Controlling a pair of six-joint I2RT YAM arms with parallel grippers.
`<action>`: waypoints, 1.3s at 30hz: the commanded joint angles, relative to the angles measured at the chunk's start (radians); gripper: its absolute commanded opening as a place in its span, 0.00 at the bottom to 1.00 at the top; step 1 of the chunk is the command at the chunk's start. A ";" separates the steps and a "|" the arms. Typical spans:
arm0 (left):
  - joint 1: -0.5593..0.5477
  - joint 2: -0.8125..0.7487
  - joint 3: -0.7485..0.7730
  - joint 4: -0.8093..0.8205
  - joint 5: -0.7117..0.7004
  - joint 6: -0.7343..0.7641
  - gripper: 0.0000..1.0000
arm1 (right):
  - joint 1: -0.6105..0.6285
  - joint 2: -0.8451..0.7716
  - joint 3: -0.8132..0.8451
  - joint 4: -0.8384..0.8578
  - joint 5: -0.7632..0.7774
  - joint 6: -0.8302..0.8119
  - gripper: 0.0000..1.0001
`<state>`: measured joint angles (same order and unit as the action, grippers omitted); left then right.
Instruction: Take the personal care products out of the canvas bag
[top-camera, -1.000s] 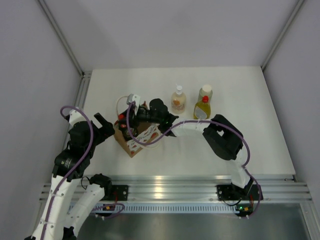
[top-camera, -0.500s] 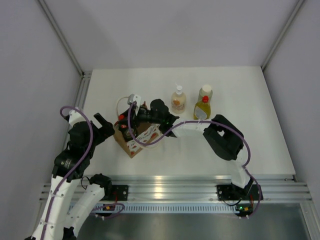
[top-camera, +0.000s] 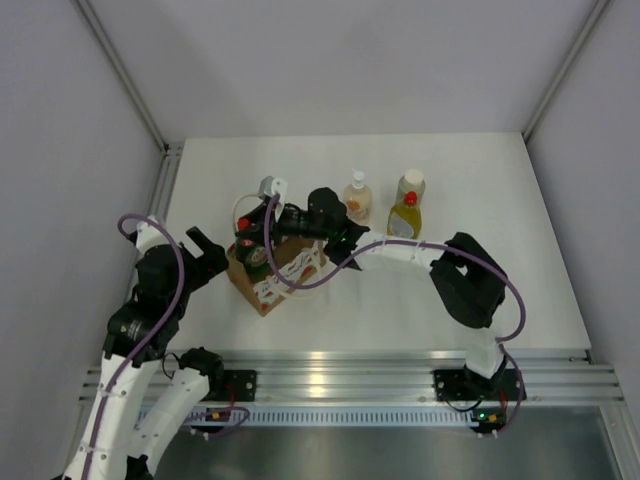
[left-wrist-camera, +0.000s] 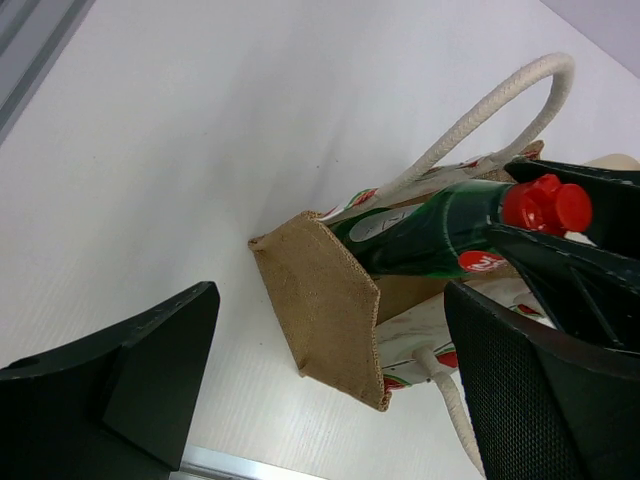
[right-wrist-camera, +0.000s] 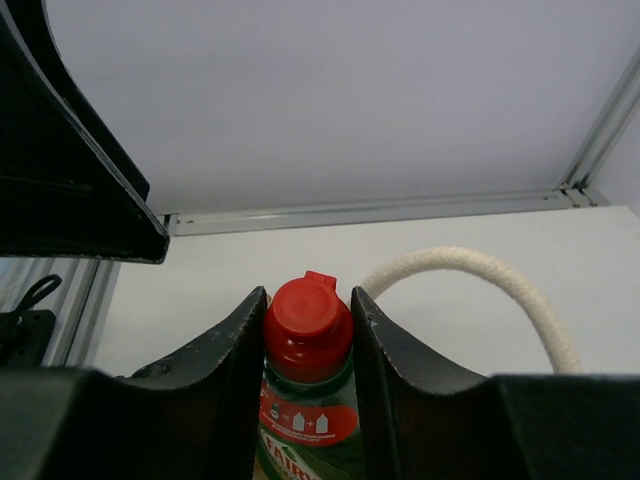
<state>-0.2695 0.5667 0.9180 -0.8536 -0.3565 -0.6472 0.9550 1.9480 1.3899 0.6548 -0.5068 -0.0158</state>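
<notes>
The canvas bag (top-camera: 272, 272) stands left of centre; in the left wrist view its tan side (left-wrist-camera: 325, 300) faces me, with a cream loop handle (left-wrist-camera: 470, 115). My right gripper (top-camera: 256, 236) is shut on the red cap (right-wrist-camera: 307, 322) of the dark green bottle (left-wrist-camera: 430, 232), which leans out of the bag's top. My left gripper (top-camera: 203, 254) is open and empty beside the bag's left corner, its fingers (left-wrist-camera: 150, 365) on either side of it. The pale-orange pump bottle (top-camera: 357, 200), the yellow red-capped bottle (top-camera: 404, 215) and the white-capped one (top-camera: 411, 182) stand on the table behind.
The white table (top-camera: 480, 270) has an aluminium rail along its near edge (top-camera: 330, 372) and grey walls at left, right and back. The right arm (top-camera: 465, 280) and its purple cable arch over the table's middle. A cream handle (right-wrist-camera: 480, 275) curves beside the right fingers.
My right gripper has risen slightly and shifted away from me, drawing the dark green bottle further out of the bag. The left arm has barely moved.
</notes>
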 joint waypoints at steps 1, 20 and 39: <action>-0.004 -0.014 -0.010 0.025 -0.002 0.000 0.98 | 0.021 -0.138 0.093 0.109 -0.010 -0.029 0.00; -0.002 -0.018 -0.011 0.027 0.004 0.001 0.98 | 0.019 -0.365 0.167 -0.130 0.223 -0.118 0.00; -0.002 -0.016 -0.011 0.027 0.004 0.001 0.98 | -0.047 -0.601 -0.094 -0.116 0.852 -0.196 0.00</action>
<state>-0.2695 0.5579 0.9161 -0.8536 -0.3565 -0.6491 0.9348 1.4330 1.3197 0.3557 0.1970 -0.1860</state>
